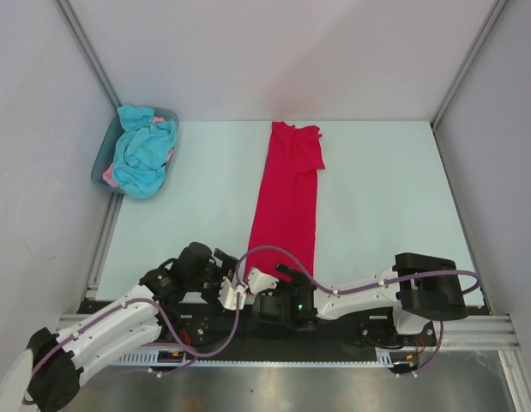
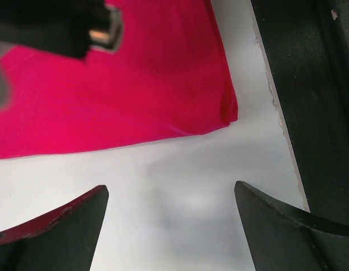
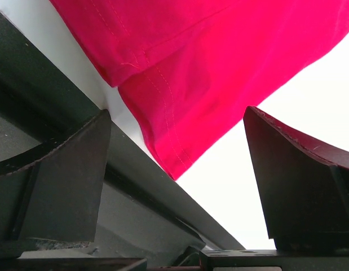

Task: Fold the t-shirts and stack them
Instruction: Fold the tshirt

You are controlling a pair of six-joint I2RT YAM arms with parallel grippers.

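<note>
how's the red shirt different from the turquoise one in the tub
The red shirt lies flat, folded into a long narrow strip; the turquoise shirt is crumpled in a heap. The red shirt is on the table; the turquoise shirt sits in the tub at the far left. Both are plain-coloured cloth.

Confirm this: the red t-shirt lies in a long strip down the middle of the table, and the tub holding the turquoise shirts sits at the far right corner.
Not quite. The tub holding the turquoise shirts sits at the far left corner, not the right, as the top external view shows. The red t-shirt does lie in a long strip down the middle of the table.
</note>
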